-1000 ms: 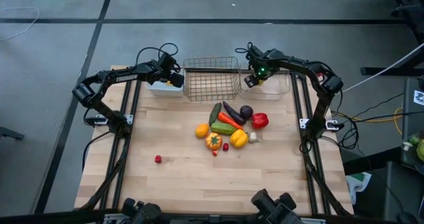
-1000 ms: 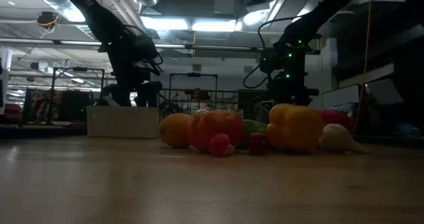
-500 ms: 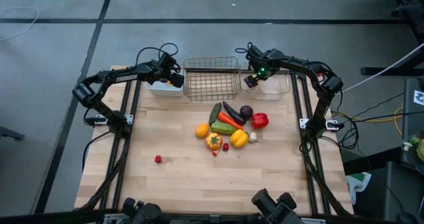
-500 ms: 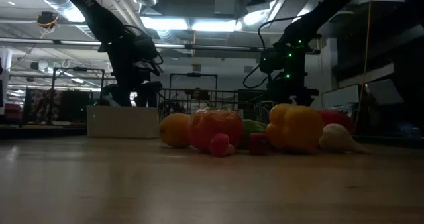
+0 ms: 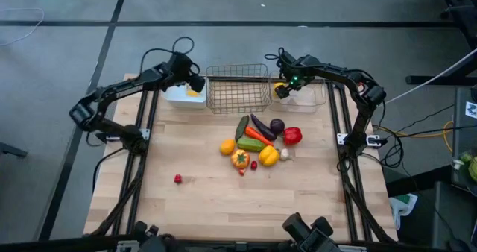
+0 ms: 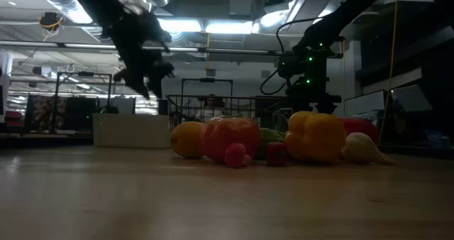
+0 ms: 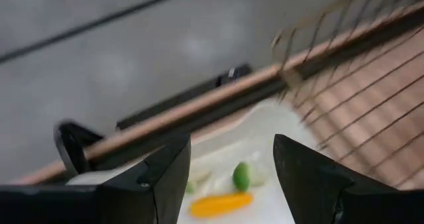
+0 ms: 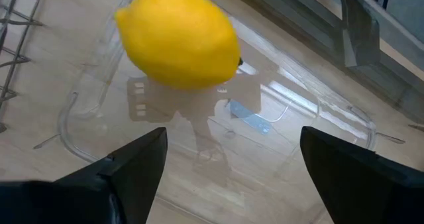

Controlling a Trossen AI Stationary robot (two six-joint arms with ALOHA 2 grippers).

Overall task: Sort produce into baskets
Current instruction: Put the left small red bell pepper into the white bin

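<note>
Right gripper [image 5: 282,89], jaws apart, hangs over the clear bin [image 8: 311,118] holding a lemon [image 8: 179,38]; left gripper [image 5: 195,83], jaws apart, over the white tray [image 7: 265,128] with, seemingly, yellow and green pieces

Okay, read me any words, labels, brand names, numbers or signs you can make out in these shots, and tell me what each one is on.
None can be read.
White tag at the high view's right edge: dark marks, too small to read.
Lemon, clear plastic bin, white tray, wire basket and the produce pile: no print shows.
</note>
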